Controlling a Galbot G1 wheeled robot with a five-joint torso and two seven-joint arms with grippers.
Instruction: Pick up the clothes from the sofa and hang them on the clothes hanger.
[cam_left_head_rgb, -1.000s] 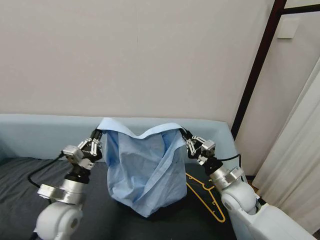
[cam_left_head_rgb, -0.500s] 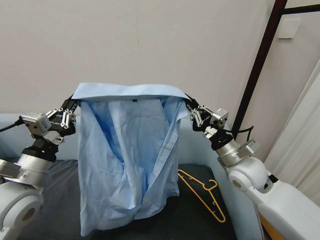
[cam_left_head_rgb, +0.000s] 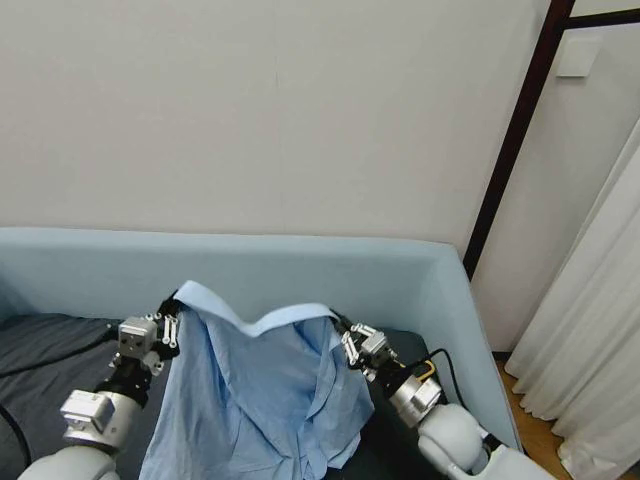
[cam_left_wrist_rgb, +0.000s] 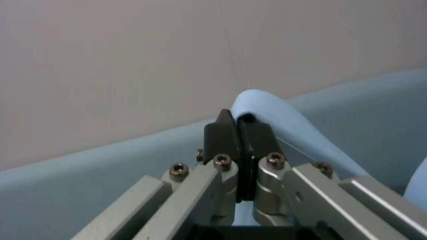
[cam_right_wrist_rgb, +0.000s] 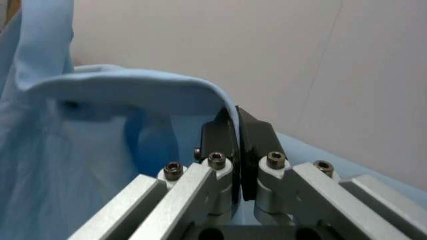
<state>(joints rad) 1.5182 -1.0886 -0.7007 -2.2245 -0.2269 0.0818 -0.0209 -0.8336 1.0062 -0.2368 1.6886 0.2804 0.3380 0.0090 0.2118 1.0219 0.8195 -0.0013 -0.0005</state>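
Pinching blue shirt (cam_left_head_rgb: 260, 400) tight in jaws of left gripper (cam_left_head_rgb: 172, 320) and right gripper (cam_left_head_rgb: 347, 341), low over sofa (cam_left_head_rgb: 80, 265). Picked up; not hung yet.

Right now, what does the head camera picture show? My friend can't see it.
The left gripper and the right gripper each pinch the top edge of a light blue shirt, which sags between them over a pale blue sofa. A plain wall stands behind.
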